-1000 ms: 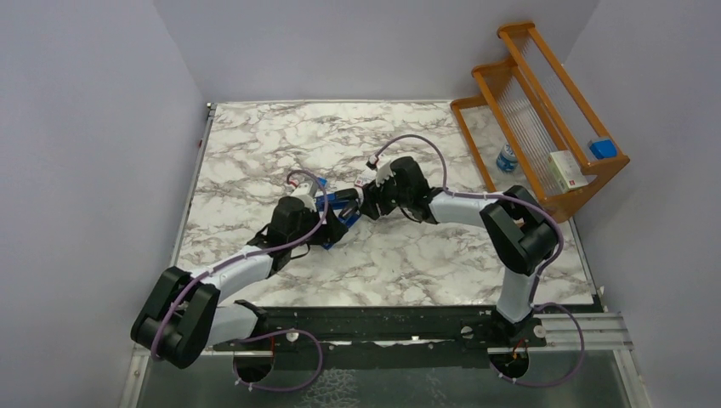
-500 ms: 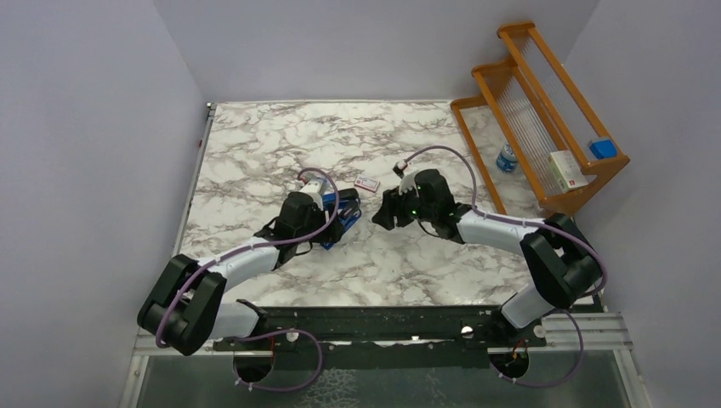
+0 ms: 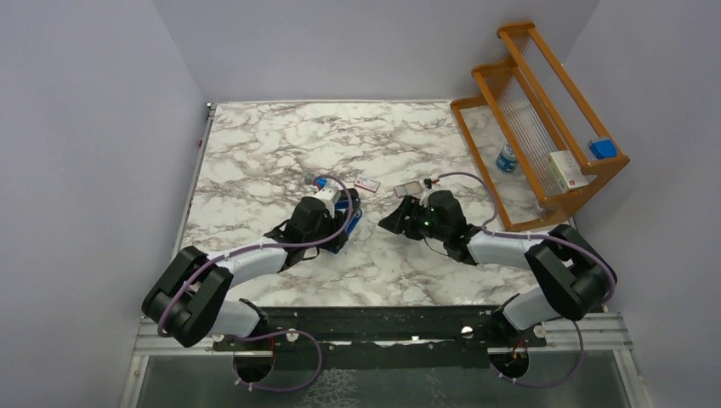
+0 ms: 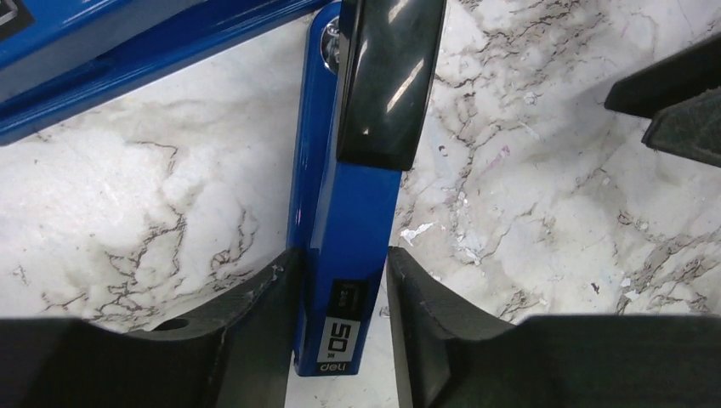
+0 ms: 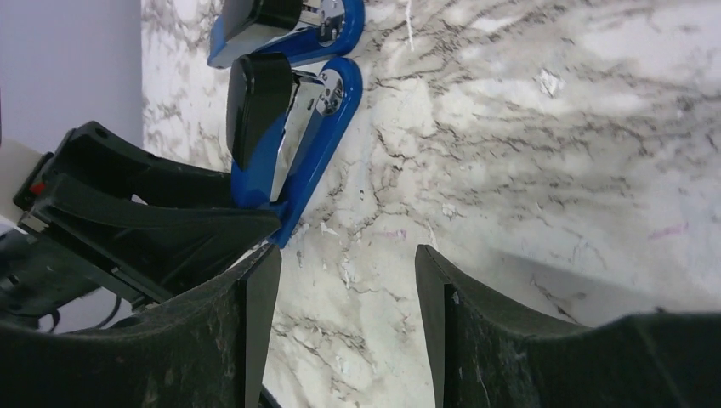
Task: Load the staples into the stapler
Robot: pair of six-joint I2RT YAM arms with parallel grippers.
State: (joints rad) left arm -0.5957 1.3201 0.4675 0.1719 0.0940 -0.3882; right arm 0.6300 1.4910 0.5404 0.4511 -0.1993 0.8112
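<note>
Two blue staplers lie side by side on the marble table. In the left wrist view one stapler's blue base (image 4: 344,212) with a black part runs between my fingers. My left gripper (image 4: 342,255) is closing on that base; in the top view it (image 3: 338,223) sits over that stapler. The right wrist view shows both staplers, with metal in the lower one. My right gripper (image 5: 344,255) is open and empty over bare marble, right of the staplers (image 3: 387,223). The white staple box with a pink-red label (image 3: 367,183) lies behind them. A small grey flat piece (image 3: 409,189) lies beside it.
A wooden rack (image 3: 544,110) stands at the back right, with a white box (image 3: 568,170) and a blue thing (image 3: 603,148) on its shelf. A blue-capped cylinder (image 3: 507,158) stands at its foot. Grey walls close in the table.
My right gripper has pulled back from the staplers to the right and nearer. The grey piece has come into view. My left gripper came down slightly over one stapler.
</note>
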